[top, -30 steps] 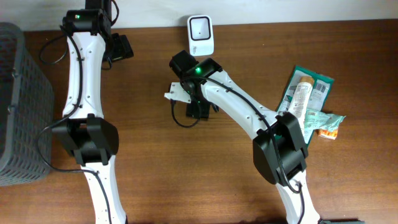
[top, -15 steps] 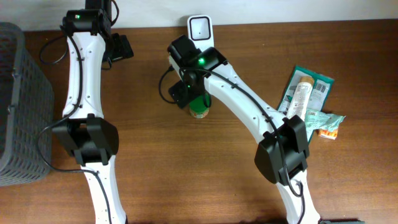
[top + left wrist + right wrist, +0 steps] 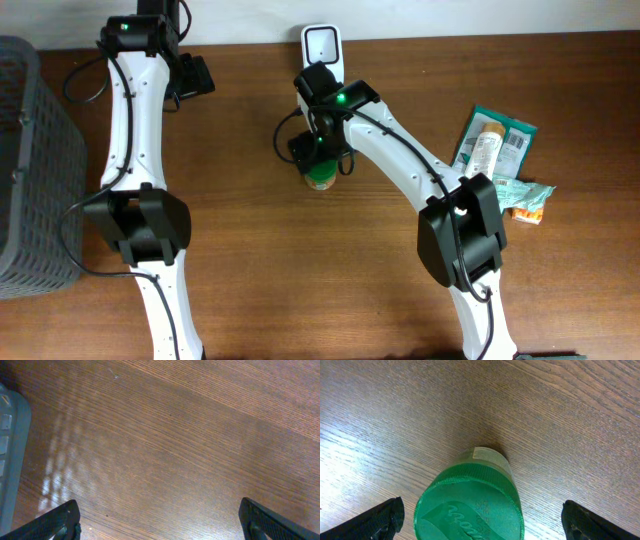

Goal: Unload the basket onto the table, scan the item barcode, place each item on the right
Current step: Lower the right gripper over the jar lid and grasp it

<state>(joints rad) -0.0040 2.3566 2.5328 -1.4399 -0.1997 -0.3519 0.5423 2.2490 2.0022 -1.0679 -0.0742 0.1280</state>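
A green-capped bottle (image 3: 470,502) is seen standing upright on the counter (image 3: 300,280), just in front of the scanner (image 3: 323,55). The right tool (image 3: 487,519) is poised over it, spread wide and gripping nothing; the left tool (image 3: 165,521) is likewise spread over bare wood. The bottle is judged rigid, light and possibly slick, best taken across the cap or the body below.

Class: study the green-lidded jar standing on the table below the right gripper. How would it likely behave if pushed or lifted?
The green-lidded jar looks rigid, so it should keep its shape when squeezed. Upright and round-bodied, it may tip if pushed high, then probably roll. Its lid edge looks ridged, which should aid grip; weight cannot be judged.
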